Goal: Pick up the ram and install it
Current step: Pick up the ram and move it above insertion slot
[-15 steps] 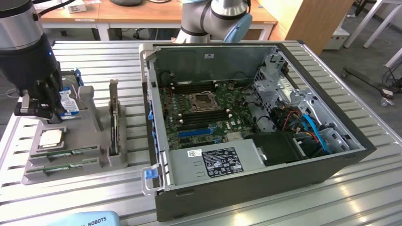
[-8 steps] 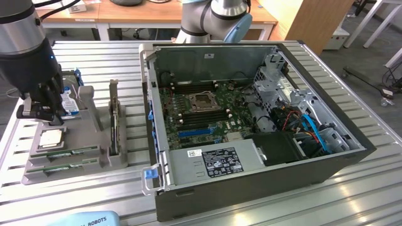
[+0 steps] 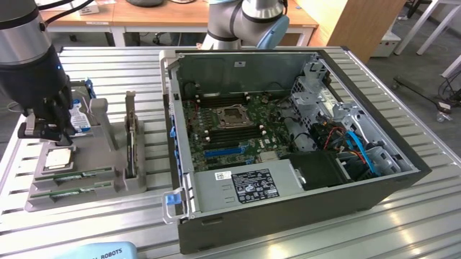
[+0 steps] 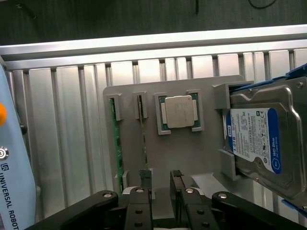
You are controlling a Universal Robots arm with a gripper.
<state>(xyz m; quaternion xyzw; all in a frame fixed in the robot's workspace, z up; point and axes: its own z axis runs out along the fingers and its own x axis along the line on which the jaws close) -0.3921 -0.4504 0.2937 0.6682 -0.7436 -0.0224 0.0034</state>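
Ram stands on edge in a slot of the grey holder, just beside the processor. Twin stick lies parallel in the next slot. Long axis runs along the holder, one end toward the open computer case. Gripper hovers near the ram's end, fingers spread, holding nothing.

Processor, hard drive, open case

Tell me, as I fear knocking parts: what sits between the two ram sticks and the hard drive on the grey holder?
The square processor chip, in its recess, lies between the ram sticks and the hard drive; the wrist view shows it.
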